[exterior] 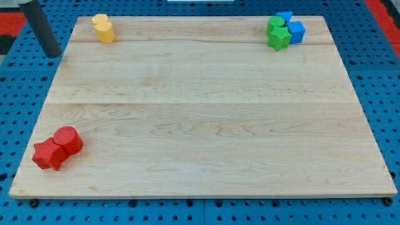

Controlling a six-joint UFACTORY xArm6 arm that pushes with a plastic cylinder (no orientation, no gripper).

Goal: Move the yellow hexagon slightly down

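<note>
My tip [55,55], the lower end of the straight dark rod, is being held just off the pale wooden board [200,125] at the view's upper left. No pincer is being carried, so nothing is being grasped or released; the tip is touching no block. The yellow hexagonal block [104,28] is being found to the tip's right and slightly higher in the view, near the board's top edge, with another yellow block right below it. For a clean short push, the tip is best being brought above the block, centred, then drawn gently toward the view's bottom. Green [277,33] and blue blocks [292,27] are being noted at the top right, well apart; red blocks [57,147] at the bottom left.
</note>
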